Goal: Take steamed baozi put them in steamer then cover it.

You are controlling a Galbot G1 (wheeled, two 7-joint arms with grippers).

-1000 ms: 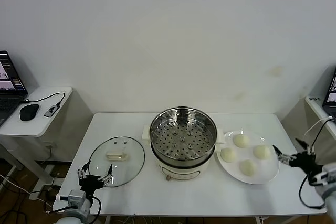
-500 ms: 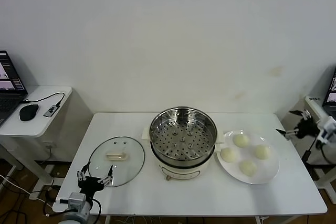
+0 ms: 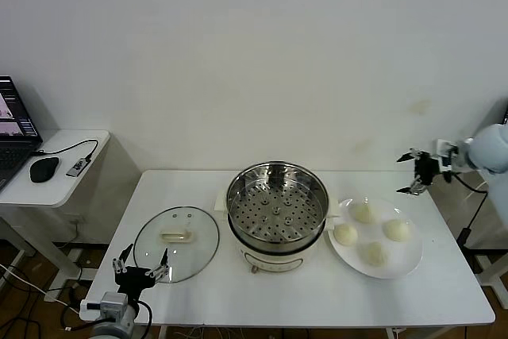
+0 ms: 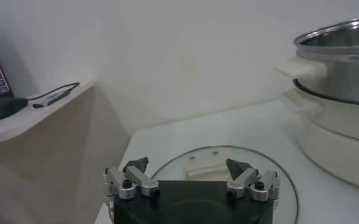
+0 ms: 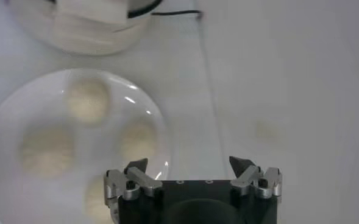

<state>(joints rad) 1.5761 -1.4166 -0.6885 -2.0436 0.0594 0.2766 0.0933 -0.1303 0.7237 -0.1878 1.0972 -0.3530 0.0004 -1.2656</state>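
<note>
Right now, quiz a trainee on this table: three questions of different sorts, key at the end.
1. How many steamed baozi lie on the white plate?
2. True or false: the cover sits on the steamer.
3. Which claw is nearer the baozi? A) left claw B) right claw

Key:
1. Four.
2. False; the cover lies flat on the table, on the robot's left of the steamer, which stands open with its perforated tray empty.
3. B; the right claw hovers open, raised beyond the plate's far right side, while the left claw waits open by the cover's near edge.
</note>
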